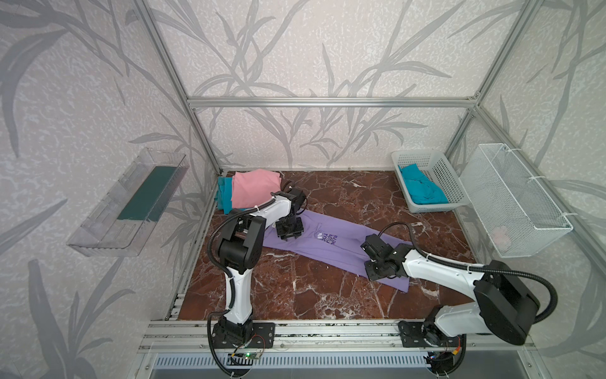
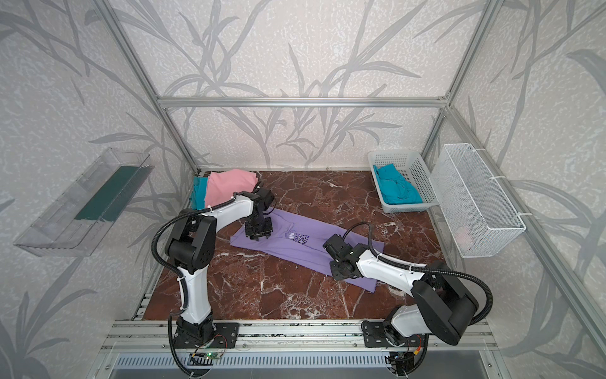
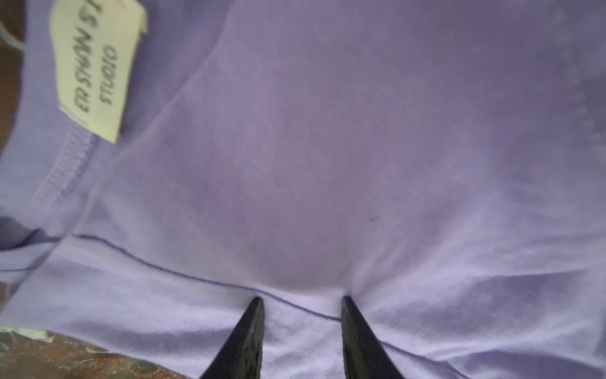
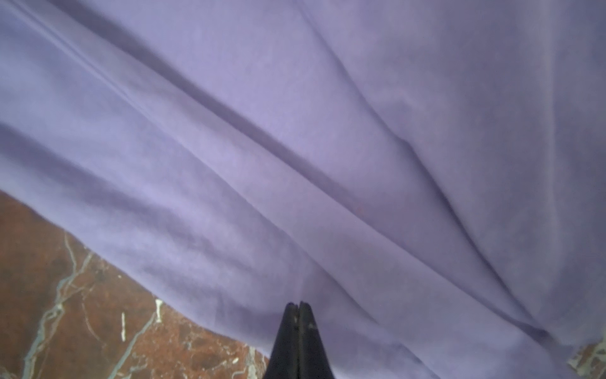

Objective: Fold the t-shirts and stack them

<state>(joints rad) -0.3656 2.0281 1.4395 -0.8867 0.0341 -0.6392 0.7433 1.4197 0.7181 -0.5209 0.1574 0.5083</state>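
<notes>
While the lavender t-shirt [image 1: 331, 256] lies in a long strip across mid-frame in a top view, soft, light and floppy, left gripper [image 3: 301, 300] rests parted near the collar, right gripper [image 4: 298, 306] clenched at the hem, pinch unclear, so grab corners

Both top views give you a high seat above the near edge, facing down and toward the far wall [image 1: 328, 137], sharing the whole table [image 1: 328, 295]. Your wrist cameras sit very close over the lavender t-shirt [image 3: 328, 131], the left one at its left end, the right one at its right end.
</notes>
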